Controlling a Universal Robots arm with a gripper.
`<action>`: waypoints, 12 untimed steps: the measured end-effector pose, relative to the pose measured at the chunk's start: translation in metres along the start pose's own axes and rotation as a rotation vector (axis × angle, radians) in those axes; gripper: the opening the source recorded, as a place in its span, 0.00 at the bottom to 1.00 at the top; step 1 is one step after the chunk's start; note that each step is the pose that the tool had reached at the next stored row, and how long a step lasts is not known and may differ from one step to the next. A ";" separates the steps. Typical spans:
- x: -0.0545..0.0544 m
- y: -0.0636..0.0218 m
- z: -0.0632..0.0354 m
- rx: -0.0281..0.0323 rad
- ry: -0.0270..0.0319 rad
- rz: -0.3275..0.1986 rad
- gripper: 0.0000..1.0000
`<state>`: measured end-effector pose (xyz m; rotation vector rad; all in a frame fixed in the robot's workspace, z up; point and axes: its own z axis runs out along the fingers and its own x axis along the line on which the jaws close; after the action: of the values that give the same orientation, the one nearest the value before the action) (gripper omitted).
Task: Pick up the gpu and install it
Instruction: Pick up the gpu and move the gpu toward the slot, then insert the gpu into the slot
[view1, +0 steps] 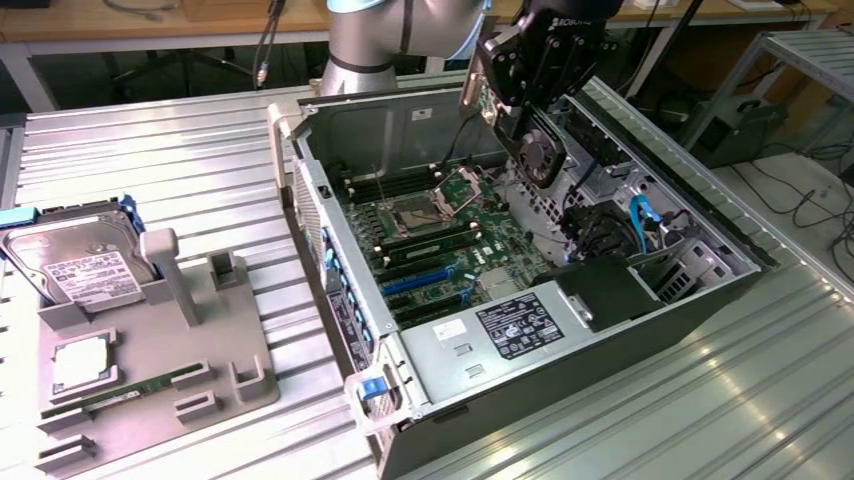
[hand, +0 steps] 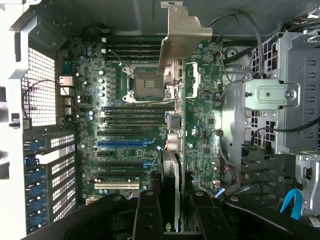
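Currently fingers (hand: 148, 215) clamp gpu (view1: 538, 150), edge-on above motherboard (hand: 125, 125) in open case (view1: 561, 400).

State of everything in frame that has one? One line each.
Green circuit card with black fan, silver bracket: gripped, hanging over the case, not seated.
Black pincer: shut on the card.
Black computer case: on its side, open.
Silver hard drive with white label: standing in grey holder.

The exterior view looks down obliquely from well back, with the open computer case (view1: 601, 400) central and the arm (view1: 374, 40) at twelve o'clock. The wrist view faces straight down into it from close, past the gripper (hand: 171, 197). Both views share the motherboard (view1: 441, 235) (hand: 200, 125).
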<state>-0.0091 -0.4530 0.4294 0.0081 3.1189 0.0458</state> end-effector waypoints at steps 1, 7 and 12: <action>0.000 0.0000 0.0000 0.0000 0.0000 0.000 0.27; 0.000 0.0000 0.0000 -0.0001 0.0000 0.000 0.27; 0.000 0.0000 0.0000 -0.0004 0.0004 -0.014 0.27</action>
<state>-0.0091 -0.4530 0.4294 -0.0142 3.1190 0.0461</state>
